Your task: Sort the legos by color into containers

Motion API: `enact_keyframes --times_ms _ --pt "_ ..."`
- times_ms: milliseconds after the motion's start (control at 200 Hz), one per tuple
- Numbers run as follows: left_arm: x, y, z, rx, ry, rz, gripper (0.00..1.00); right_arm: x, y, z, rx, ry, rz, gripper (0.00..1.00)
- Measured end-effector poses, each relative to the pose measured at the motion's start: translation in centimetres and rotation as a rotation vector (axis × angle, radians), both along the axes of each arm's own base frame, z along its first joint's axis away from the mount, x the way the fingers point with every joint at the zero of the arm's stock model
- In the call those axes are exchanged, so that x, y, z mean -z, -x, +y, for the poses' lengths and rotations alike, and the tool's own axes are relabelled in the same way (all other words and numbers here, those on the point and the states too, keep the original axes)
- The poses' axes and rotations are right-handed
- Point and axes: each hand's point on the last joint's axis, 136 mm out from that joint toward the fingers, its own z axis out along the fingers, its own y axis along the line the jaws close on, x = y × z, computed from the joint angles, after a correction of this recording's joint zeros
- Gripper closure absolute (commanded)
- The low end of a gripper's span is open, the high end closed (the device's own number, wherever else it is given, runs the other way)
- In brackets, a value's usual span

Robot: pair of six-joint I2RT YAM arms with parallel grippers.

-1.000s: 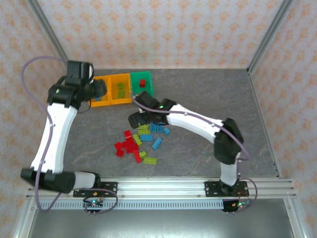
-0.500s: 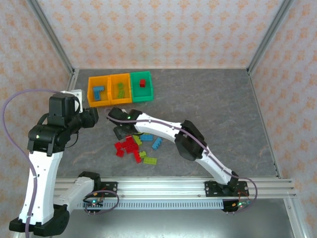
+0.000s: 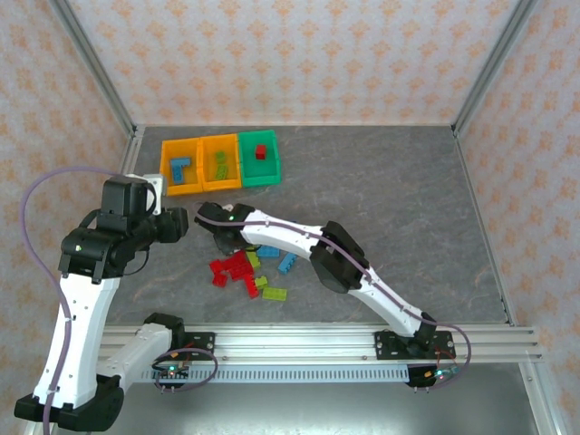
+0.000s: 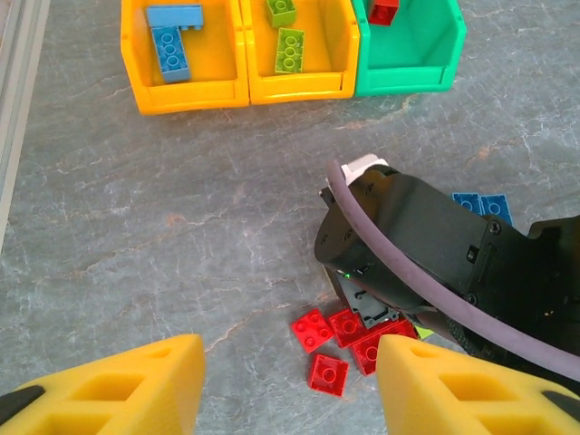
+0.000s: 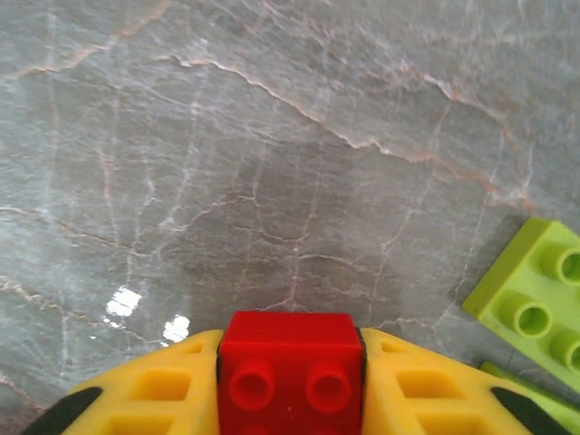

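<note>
One red brick (image 5: 290, 381) is now clamped between the pads of the right claw (image 5: 290, 355), at the left edge of the loose pile (image 4: 331, 349) on the worktop (image 5: 272, 136). A second ago this claw stood wide above the far edge of the pile, only slightly further right. It has since crossed to the red cluster and closed. A lime brick (image 5: 535, 290) lies just beside the grip, untouched. Whether the held brick has left the surface cannot be told from the wrist view; it appears low.

The left claw (image 4: 290, 390) has withdrawn from above the bins to a position left of the pile. Its fingers are apart with nothing between them.

Assessment: the pick is made and transport is outstanding. The proper destination is the green bin (image 4: 408, 83), which already holds a red brick (image 4: 383, 9). The two orange bins carry blue (image 4: 172, 41) and lime (image 4: 288, 45) pieces. Most of the pile remains unsorted.
</note>
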Motion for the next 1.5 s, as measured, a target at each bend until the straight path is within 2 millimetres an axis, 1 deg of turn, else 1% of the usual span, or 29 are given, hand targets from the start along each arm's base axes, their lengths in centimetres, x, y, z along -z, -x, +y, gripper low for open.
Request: enact_keyframes --times_ms 140,245,330,365,405,435,470,485,490,525,556,581,631,681,776,846,931,1016,1126,1221,1236,1286,1296,1311,1396,1446,1461,1466,1496 --pt "0.0 0.0 -0.5 0.021 0.021 0.003 0.46 -1.4 -0.8 -0.3 0.018 -0.020 -0.018 0.71" --pt "0.0 -0.1 -1.0 0.034 0.044 0.005 0.46 -4.7 -2.9 -2.0 0.066 -0.063 -0.069 0.71" --pt "-0.1 -0.4 -1.4 0.035 0.070 0.002 0.45 -9.0 -6.2 -4.0 0.135 -0.138 -0.155 0.71" --pt "-0.1 -0.7 -1.5 0.033 0.081 0.000 0.46 -11.3 -8.5 -5.0 0.180 -0.181 -0.210 0.70" --pt "-0.1 -1.0 -1.7 0.031 0.094 0.000 0.46 -12.9 -10.2 -5.9 0.215 -0.212 -0.249 0.70" --pt "0.0 -1.3 -1.8 0.025 0.106 0.001 0.46 -14.3 -12.2 -6.9 0.256 -0.241 -0.287 0.70" --pt "0.0 -1.6 -1.9 0.018 0.117 0.005 0.45 -15.5 -14.2 -8.0 0.297 -0.267 -0.317 0.70" --pt "0.0 -1.7 -2.0 0.014 0.123 0.006 0.45 -15.6 -14.4 -8.1 0.300 -0.271 -0.322 0.70" --pt "0.0 -1.7 -2.0 0.014 0.123 0.006 0.45 -16.0 -15.1 -8.5 0.314 -0.280 -0.331 0.70" --pt "0.2 -2.0 -2.0 0.005 0.134 0.011 0.44 -16.6 -17.0 -9.4 0.349 -0.290 -0.354 0.69" --pt "0.4 -2.2 -2.1 -0.007 0.149 0.016 0.43 -17.2 -18.8 -9.9 0.376 -0.311 -0.381 0.69" --pt "0.4 -2.3 -2.1 -0.016 0.156 0.017 0.42 -17.6 -19.6 -10.0 0.387 -0.321 -0.397 0.69" --pt "0.8 -2.5 -2.2 -0.039 0.177 0.023 0.39 -17.4 -21.9 -10.4 0.411 -0.336 -0.424 0.67" --pt "1.4 -2.5 -2.2 -0.066 0.203 0.032 0.36 -17.0 -23.5 -10.2 0.415 -0.349 -0.446 0.66" --pt "2.8 -2.1 -2.4 -0.104 0.247 0.060 0.28 -15.0 -25.2 -8.8 0.393 -0.368 -0.461 0.63" --pt "4.1 -1.6 -2.5 -0.136 0.282 0.089 0.24 -13.3 -26.1 -7.5 0.360 -0.378 -0.469 0.53" --pt "5.9 -1.1 -2.8 -0.169 0.320 0.144 0.22 -11.6 -26.6 -6.5 0.332 -0.382 -0.471 0.37" --pt "7.5 -0.8 -3.1 -0.198 0.349 0.203 0.21 -11.3 -26.7 -6.2 0.310 -0.379 -0.473 0.34" --pt "9.7 -0.3 -3.4 -0.226 0.371 0.277 0.21 -12.7 -26.6 -6.0 0.284 -0.393 -0.486 0.31" --pt "11.2 0.1 -3.7 -0.236 0.376 0.331 0.21 -14.5 -25.6 -6.6 0.258 -0.377 -0.472 0.26" --pt "11.4 0.1 -3.8 -0.239 0.378 0.342 0.21 -15.3 -25.2 -6.9 0.256 -0.375 -0.467 0.25" --pt "11.9 0.1 -4.1 -0.232 0.377 0.358 0.22 -16.5 -24.4 -7.4 0.249 -0.368 -0.454 0.24" --pt "12.0 0.1 -4.3 -0.226 0.376 0.364 0.22 -17.2 -23.7 -7.9 0.245 -0.363 -0.445 0.24" --pt "12.1 0.1 -4.4 -0.224 0.376 0.366 0.22 -17.3 -23.6 -8.0 0.245 -0.362 -0.442 0.24" --pt "12.8 -0.3 -6.1 -0.174 0.365 0.394 0.22 -20.3 -19.6 -10.9 0.235 -0.345 -0.394 0.23" --pt "13.3 -0.6 -7.3 -0.137 0.356 0.411 0.22 -21.4 -17.1 -12.7 0.238 -0.352 -0.376 0.22" --pt "13.4 -0.7 -7.8 -0.122 0.354 0.415 0.22 -21.0 -16.6 -13.2 0.240 -0.339 -0.365 0.22" --pt "13.5 -0.8 -7.9 -0.117 0.353 0.417 0.22 -21.8 -15.9 -13.9 0.246 -0.347 -0.367 0.22" --pt "13.9 -1.0 -8.7 -0.092 0.341 0.432 0.22 -22.2 -14.5 -15.0 0.254 -0.353 -0.366 0.21"
